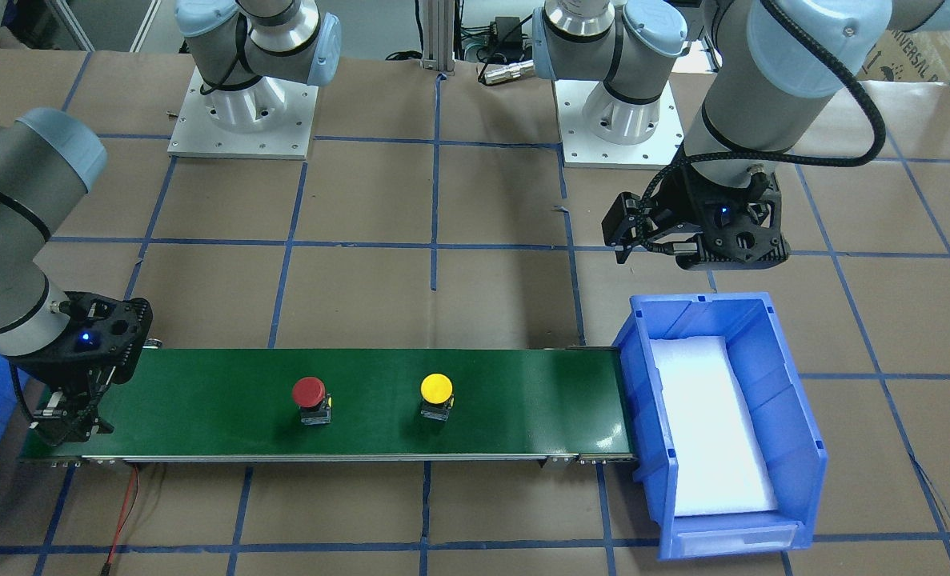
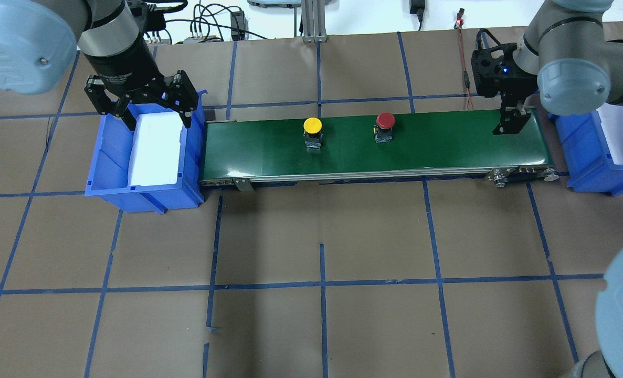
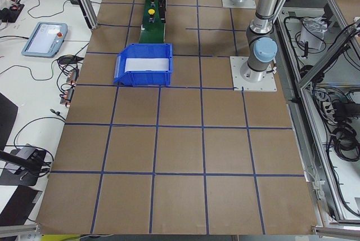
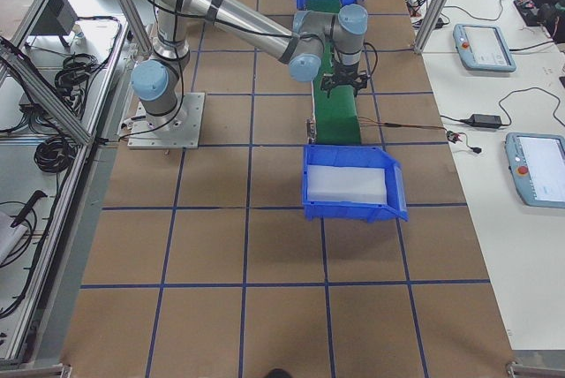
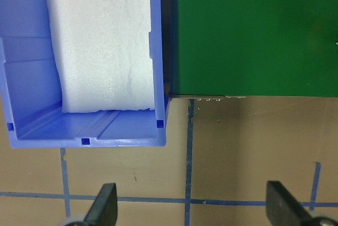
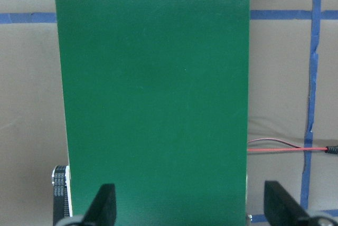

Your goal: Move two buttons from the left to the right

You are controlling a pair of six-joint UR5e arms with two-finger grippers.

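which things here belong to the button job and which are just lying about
Job: red button, yellow button, belt, left bin, right bin, left hand, right hand (both open, empty).

Lying about: pendant, power adapter, both on the side bench.

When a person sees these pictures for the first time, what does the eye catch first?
The yellow button and the red button stand apart, midway along the green belt. At the belt's end on the robot's left sits a blue bin lined with white foam, with the left gripper open above it. The right gripper hangs open over the other end.
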